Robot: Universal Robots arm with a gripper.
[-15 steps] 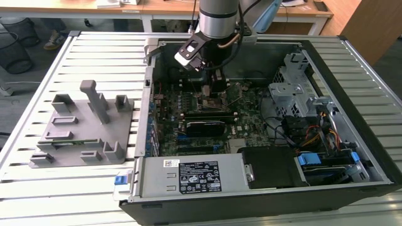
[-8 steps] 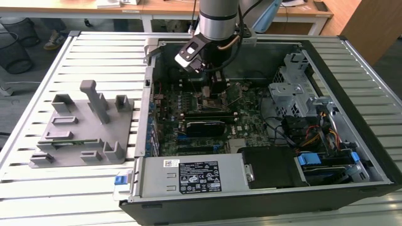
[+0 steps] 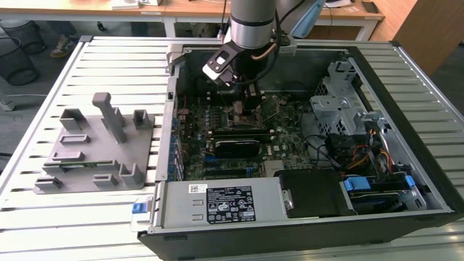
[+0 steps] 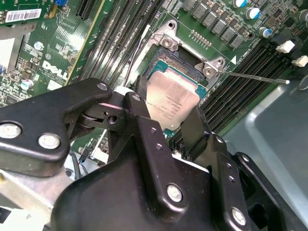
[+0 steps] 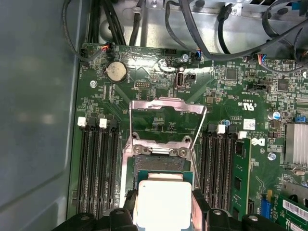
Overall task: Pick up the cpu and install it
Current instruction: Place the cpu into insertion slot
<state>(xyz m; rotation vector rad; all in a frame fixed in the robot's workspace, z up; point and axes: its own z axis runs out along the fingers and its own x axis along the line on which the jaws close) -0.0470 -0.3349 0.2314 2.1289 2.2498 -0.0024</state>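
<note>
- Exterior view: the arm (image 3: 250, 19) reaches down into an open computer case (image 3: 435, 163), with its wrist over the motherboard (image 3: 283, 141). The wrist hides the jaws' tips.
- Second wrist view: the black jaws are closed on the cpu (image 4: 171, 103), one finger against each of two opposite edges. The chip hangs tilted just above the socket (image 4: 166, 67), metal top facing the camera. Whether it touches the socket cannot be told. A thin release lever (image 4: 255, 77) stands out to one side.
- First wrist view: the cpu shows as a pale square between the finger tips. Beyond it the socket's load plate (image 5: 166, 108) stands raised. Memory slots (image 5: 98, 168) run along both sides of the socket, and a coin cell (image 5: 115, 71) lies farther up the board.
- Surface: the case lies on a slatted metal tabletop (image 3: 73, 217). A grey fixture (image 3: 94, 147) stands beside it on the exterior view's left, well apart from the arm. A power supply (image 3: 225, 204) fills the case's near corner.
- Room: wooden desks (image 3: 195, 8) and a wire bin (image 3: 18, 60) stand behind the tabletop.
</note>
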